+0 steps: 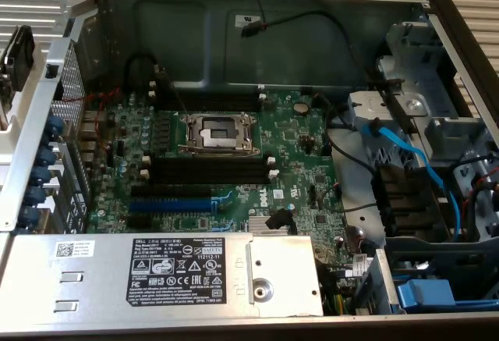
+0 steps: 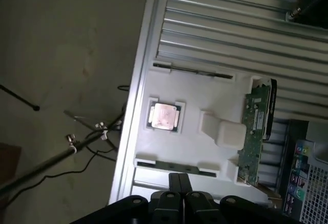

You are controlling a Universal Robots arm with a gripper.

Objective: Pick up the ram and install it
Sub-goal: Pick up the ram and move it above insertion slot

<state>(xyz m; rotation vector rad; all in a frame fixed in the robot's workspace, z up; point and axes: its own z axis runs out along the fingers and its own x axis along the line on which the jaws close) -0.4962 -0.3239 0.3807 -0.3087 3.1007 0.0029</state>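
Hovering shut and empty, your claw [image 2: 180, 179] has ahead of it a white moulded tray [image 2: 205, 92] holding a dark-green ram stick [image 2: 253, 131] and a square silver chip [image 2: 164, 115].

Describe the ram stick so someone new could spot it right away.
Find the white tray on the ribbed metal table. The ram sits along the tray's edge nearest your claw. It is the slim dark-green stick, unlike the square silver chip on the tray.
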